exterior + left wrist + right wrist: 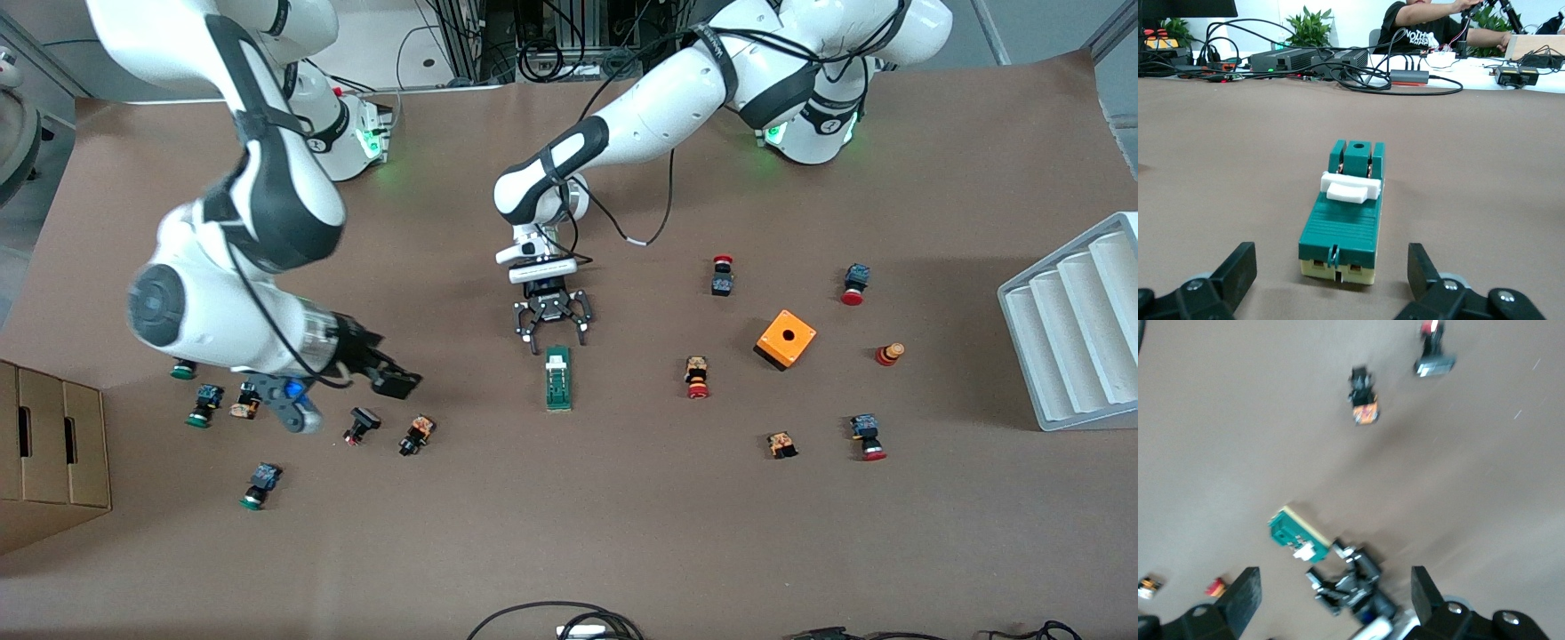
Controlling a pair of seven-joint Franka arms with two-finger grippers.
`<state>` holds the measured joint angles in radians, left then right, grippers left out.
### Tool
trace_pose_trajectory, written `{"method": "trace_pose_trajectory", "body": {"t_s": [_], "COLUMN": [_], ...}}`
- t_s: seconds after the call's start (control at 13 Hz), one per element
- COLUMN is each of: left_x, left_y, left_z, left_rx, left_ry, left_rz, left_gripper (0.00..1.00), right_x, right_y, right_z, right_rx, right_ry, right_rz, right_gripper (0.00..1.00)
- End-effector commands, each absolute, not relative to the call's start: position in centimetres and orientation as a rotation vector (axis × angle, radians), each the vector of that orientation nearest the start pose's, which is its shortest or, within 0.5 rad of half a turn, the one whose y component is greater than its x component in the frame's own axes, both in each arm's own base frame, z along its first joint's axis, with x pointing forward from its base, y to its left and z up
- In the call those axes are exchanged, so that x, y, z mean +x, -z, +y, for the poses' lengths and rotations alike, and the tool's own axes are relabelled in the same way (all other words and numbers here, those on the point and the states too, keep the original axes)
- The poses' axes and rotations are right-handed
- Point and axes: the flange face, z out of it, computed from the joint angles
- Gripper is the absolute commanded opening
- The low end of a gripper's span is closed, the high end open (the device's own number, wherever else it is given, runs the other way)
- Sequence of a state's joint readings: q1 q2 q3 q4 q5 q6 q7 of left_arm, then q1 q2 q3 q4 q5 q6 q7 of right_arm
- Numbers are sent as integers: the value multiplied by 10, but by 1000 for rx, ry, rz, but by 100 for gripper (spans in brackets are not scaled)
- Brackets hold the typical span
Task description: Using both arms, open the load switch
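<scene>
Switch (558, 378) lies flat mid-table, white tab (556, 362) at its farther end; I judge it light, rigid and apt to skid, so pin the body sides, then lift the tab. My left gripper (552, 331) hangs spread at that end, touching nothing. My right gripper (356, 391), fingers apart and empty, hangs over the buttons (416, 435) toward its end.

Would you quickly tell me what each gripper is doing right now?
Left gripper: open, holding nothing, just short of the load switch.
Right gripper: open, holding nothing, over the push buttons.
</scene>
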<state>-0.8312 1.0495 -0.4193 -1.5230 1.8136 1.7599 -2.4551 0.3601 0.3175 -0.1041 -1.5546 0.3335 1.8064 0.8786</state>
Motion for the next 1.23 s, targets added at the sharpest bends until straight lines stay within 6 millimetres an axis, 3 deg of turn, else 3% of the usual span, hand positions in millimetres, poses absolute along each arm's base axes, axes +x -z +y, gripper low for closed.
{"method": "trace_pose_trajectory", "body": {"t_s": [0.0, 0.23, 0.46, 0.69, 0.93, 1.16], "left_x": [323, 324, 324, 326, 327, 326], "left_y": [-114, -146, -190, -234, -276, -322], "left_z": [-587, -594, -606, -607, -608, -606], "left_rx": [-2536, -2562, -2635, -2635, -2634, -2645], "left_ry": [1693, 1695, 1654, 1565, 1480, 1381], "left_rz": [-248, -282, -306, -305, -234, -162], "left_gripper": [100, 100, 100, 100, 100, 100], "right_x": [590, 574, 561, 553, 540, 538], "right_y": [-498, -530, -561, -577, -585, -569], "right_z": [148, 89, 34, -16, -42, -43], "right_rx": [-2842, -2920, -2981, -3005, -3076, -3081], "right_ry": [-226, -109, -8, 69, 106, 129], "right_rz": [733, 445, 149, -49, -156, -159], "right_gripper": [100, 100, 100, 100, 100, 100]}}
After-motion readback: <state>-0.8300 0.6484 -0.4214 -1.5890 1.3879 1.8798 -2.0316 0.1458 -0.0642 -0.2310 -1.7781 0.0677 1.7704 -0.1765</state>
